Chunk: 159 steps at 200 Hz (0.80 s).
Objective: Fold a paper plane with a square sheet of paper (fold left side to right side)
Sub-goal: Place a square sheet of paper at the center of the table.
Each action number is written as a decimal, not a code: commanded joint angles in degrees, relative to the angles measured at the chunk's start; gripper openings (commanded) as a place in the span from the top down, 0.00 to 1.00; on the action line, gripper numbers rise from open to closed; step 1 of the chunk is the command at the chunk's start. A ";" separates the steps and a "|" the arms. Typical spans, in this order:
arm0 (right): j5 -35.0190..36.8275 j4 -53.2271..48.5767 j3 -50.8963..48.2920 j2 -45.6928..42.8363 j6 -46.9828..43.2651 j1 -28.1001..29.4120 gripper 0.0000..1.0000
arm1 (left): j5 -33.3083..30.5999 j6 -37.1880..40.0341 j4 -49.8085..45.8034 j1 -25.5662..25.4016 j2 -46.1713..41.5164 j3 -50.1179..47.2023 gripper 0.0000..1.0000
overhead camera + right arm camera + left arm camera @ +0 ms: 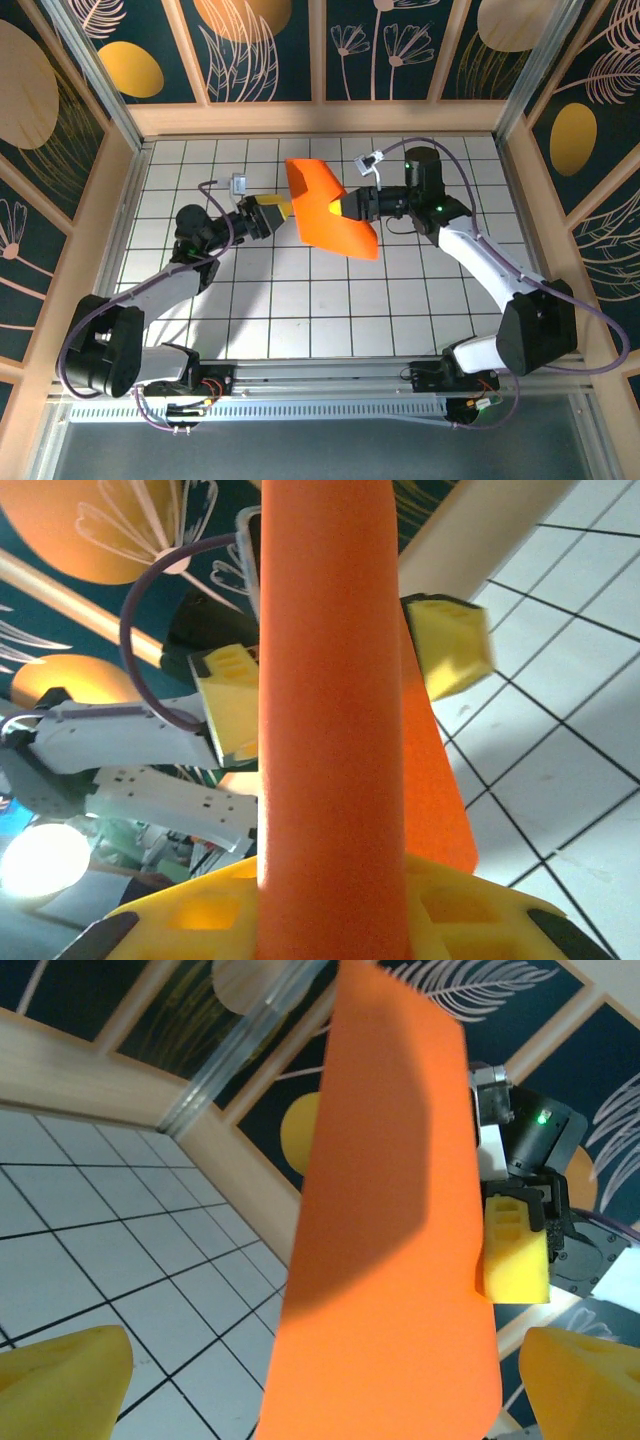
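Holding the square sheet of paper (pixel 315 190) aloft above the table (pixel 300 300), long axis far-to-near, in the right gripper (pixel 341 208) clamped on its right side, with the left gripper (pixel 283 211) gaping wide and empty just beside its left edge.

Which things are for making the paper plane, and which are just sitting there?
For the job:
- orange paper, held up in the air
- right arm, jaws pinching the paper
- left arm, jaws open beside it

Just there:
- white tiled table
- wooden frame
- flowery walls
- cables
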 commanded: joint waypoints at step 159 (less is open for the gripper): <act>19.91 -9.45 -1.79 2.14 -6.64 -5.44 0.40 | -0.65 0.43 -9.00 -3.23 5.79 2.53 1.00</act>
